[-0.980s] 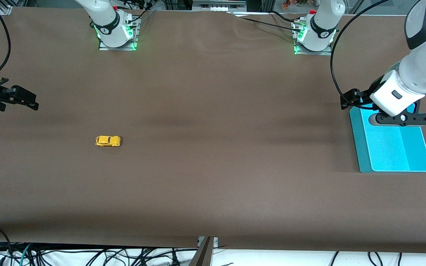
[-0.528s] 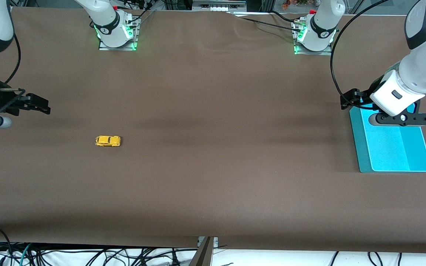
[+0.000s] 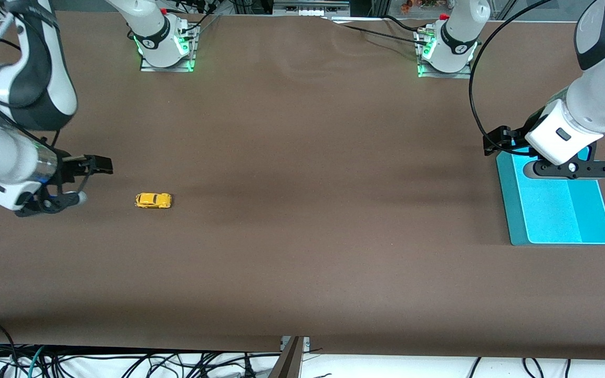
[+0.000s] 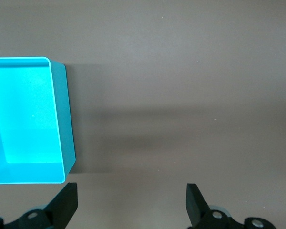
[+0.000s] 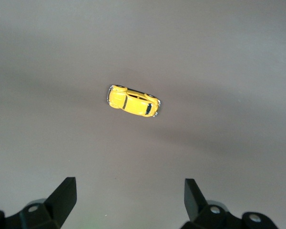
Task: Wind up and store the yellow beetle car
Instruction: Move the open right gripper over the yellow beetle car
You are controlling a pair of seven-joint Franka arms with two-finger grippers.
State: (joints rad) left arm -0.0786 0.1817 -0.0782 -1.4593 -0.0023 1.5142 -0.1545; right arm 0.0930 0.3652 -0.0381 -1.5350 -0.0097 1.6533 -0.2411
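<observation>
**Tiny car, big fingers: plenty of room for this to go sideways**

So the yellow beetle car (image 3: 153,200) is sitting on its wheels on the bare brown worktop (image 3: 302,220), toward the right arm's end, nothing touching it. The right tool (image 3: 95,176) is up in the air over the worktop just beside the car, fingers spread wide apart and holding nothing. In the right wrist view the car (image 5: 133,101) sits out ahead of the two fingertips (image 5: 62,195), not between them yet.

The left tool (image 4: 131,200) is also spread apart and empty, waiting over the edge of the teal tray (image 3: 512,210) at the left arm's end. That tray looks like the storage spot, and it's well apart from the car.

What I'd worry about:
- The car is far smaller than the tool, so a slightly off-centre descent probably nudges it instead of gripping it, and it's on wheels, so it'll roll off.
- It sits at an angle to the fingers in the wrist view. Closing without lining up could pinch a corner and flick it out.
- Winding needs it pulled back along the worktop. Too little grip and it slips loose; let go carelessly and it could shoot off the edge.
</observation>
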